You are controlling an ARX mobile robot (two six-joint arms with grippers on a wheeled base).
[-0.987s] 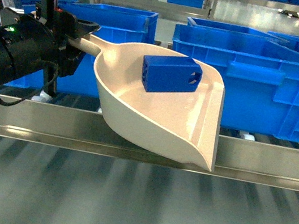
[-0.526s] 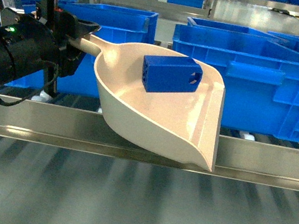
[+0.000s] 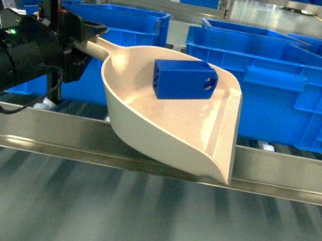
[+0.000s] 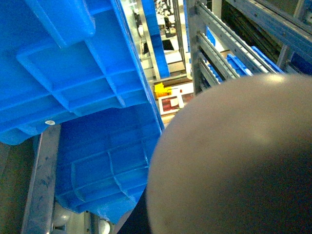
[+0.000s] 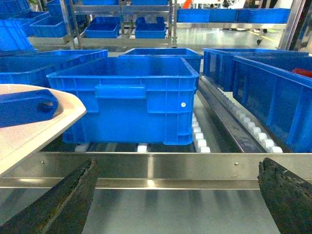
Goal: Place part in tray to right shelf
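Item: part (image 3: 184, 80), blue block w/ round holes at its right end. Loc: inside tray (image 3: 149, 118), upper middle of the pan, long axis roughly left-right.
Tray: cream scoop, handle pointing left into left gripper (image 3: 79, 36), which is clamped on the handle; flat lip faces right, low corner over the front rail of right shelf (image 3: 288, 173). Part lies right of that gripper, along the handle line.
Right gripper (image 5: 178, 195): jaws spread wide, nothing between, facing the rail & a blue crate (image 5: 126, 97); part shows at its far left.
Judgement: left arm nearer; it carries the load, so the placing falls to it.
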